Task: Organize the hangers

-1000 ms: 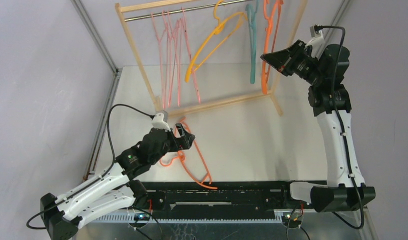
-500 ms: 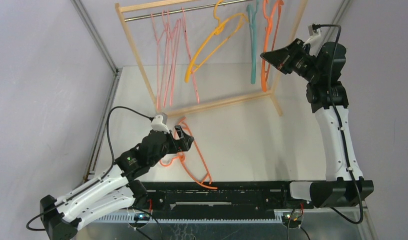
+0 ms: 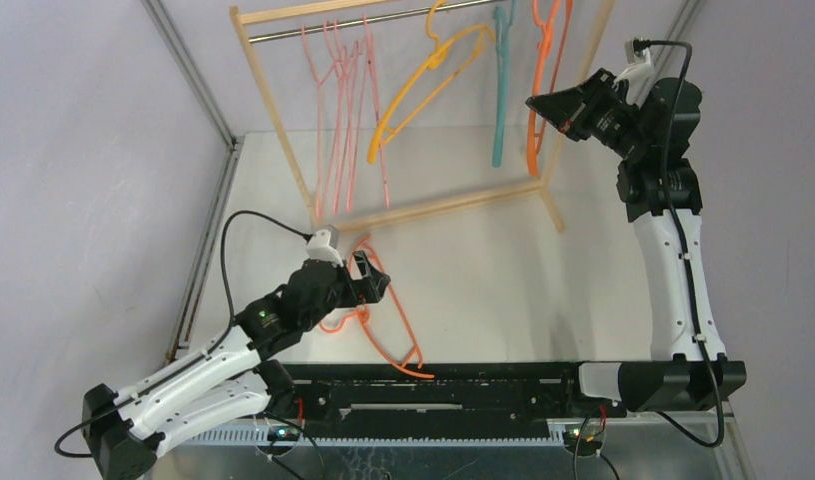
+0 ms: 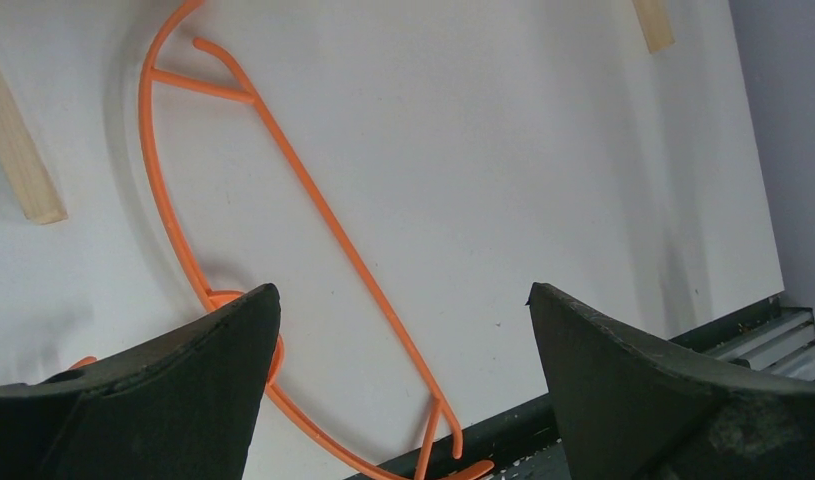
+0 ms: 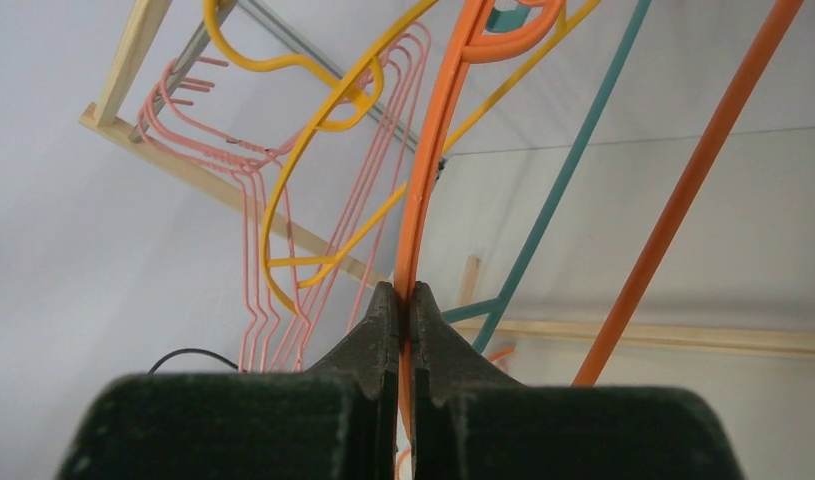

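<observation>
An orange hanger (image 3: 388, 320) lies flat on the white table, also in the left wrist view (image 4: 313, 200). My left gripper (image 3: 368, 275) hovers over its hook end, jaws wide open and empty (image 4: 403, 290). My right gripper (image 3: 538, 105) is raised at the rack's right end and shut on the thin bar of a second orange hanger (image 3: 532, 150), which shows pinched between the fingers (image 5: 404, 290). Several pale pink hangers (image 3: 338, 110), a yellow-orange one (image 3: 423, 85) and a teal one (image 3: 500, 90) hang on the metal rod.
The wooden-framed rack (image 3: 273, 110) stands at the back of the table, with its base bar (image 3: 433, 205) on the table and one foot (image 4: 23, 160) near the lying hanger. A black rail (image 3: 463, 385) runs along the near edge. Grey walls close both sides.
My right gripper has moved only slightly with the orange hanger. The hanging hangers have swung a little. The left gripper has barely shifted.
</observation>
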Tool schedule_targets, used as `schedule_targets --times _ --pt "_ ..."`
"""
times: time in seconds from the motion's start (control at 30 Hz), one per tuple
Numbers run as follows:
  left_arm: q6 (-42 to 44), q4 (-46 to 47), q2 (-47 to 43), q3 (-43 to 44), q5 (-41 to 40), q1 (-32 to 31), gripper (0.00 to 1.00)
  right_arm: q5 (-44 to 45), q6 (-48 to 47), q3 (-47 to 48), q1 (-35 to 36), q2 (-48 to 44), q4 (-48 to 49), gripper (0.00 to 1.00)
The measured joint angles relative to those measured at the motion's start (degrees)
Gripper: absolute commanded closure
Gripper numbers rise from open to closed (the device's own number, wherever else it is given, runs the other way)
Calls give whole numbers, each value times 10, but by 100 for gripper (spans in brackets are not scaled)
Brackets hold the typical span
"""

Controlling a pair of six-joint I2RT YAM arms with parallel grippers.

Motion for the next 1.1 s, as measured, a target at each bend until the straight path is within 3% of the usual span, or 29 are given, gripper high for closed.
schedule_targets --times 0.5,0.93,1.1 --pt "-1 -2 -35 -2 -2 0 1 9 -9 2 -7 70 7 100" --pt "-1 -1 -38 -4 -3 0 1 24 -31 23 100 83 -6 100" --pt "-3 -5 -55 -18 -5 0 1 34 -39 -14 90 40 -6 100"
